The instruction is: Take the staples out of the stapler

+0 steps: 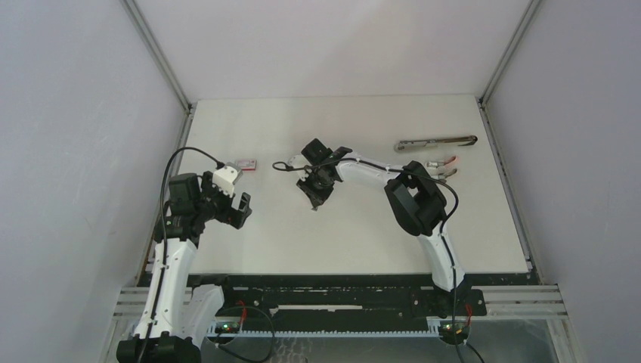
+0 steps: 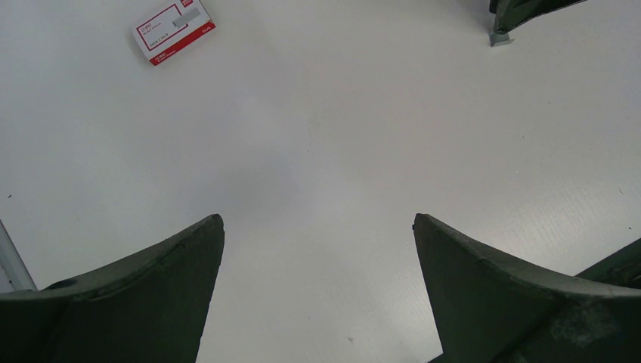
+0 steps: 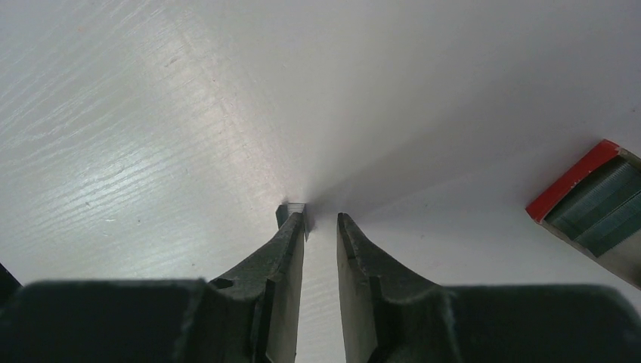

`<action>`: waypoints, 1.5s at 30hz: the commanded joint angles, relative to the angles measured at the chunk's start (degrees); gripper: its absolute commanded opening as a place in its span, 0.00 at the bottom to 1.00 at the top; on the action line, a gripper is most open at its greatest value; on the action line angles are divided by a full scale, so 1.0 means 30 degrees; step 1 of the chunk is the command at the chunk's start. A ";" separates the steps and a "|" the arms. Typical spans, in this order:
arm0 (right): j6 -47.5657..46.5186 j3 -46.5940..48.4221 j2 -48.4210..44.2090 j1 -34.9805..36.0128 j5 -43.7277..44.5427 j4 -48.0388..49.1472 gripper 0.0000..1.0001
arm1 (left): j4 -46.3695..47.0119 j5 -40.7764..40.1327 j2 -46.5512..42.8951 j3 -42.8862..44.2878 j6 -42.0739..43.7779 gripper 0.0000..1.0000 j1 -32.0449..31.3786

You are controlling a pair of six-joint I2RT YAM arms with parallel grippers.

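The stapler (image 1: 435,143), a long grey metal bar, lies at the back right, with red-tipped parts (image 1: 444,162) just in front of it. A tiny grey strip of staples (image 3: 294,209) lies on the table at the tip of my right gripper's left finger. The right gripper (image 3: 321,218) points down at mid-table (image 1: 314,198). Its jaws are a narrow gap apart, with bare table showing between them. In the left wrist view the same strip (image 2: 500,38) shows under that fingertip. My left gripper (image 2: 317,219) hovers wide open over bare table at the left (image 1: 233,206).
A small red-and-white box (image 1: 246,165) lies just behind my left gripper, at the top left of the left wrist view (image 2: 174,30). Its red end and grey contents show at the right in the right wrist view (image 3: 597,208). The table's edges (image 1: 521,242) run close to both arms.
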 commanded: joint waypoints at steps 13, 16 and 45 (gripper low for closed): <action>-0.0324 0.1026 0.0283 0.0250 -0.0102 -0.0368 0.09 | 0.0582 0.0225 -0.0026 -0.0408 -0.0016 1.00 0.0163; -0.0292 0.1089 0.0190 0.0265 -0.0267 -0.0480 0.11 | 0.0583 0.0225 -0.0020 -0.0413 -0.0009 1.00 0.0180; 0.0268 0.1323 0.0020 0.0265 -0.0869 -0.0862 0.16 | 0.0579 0.0225 -0.0051 -0.0437 0.0042 1.00 0.0189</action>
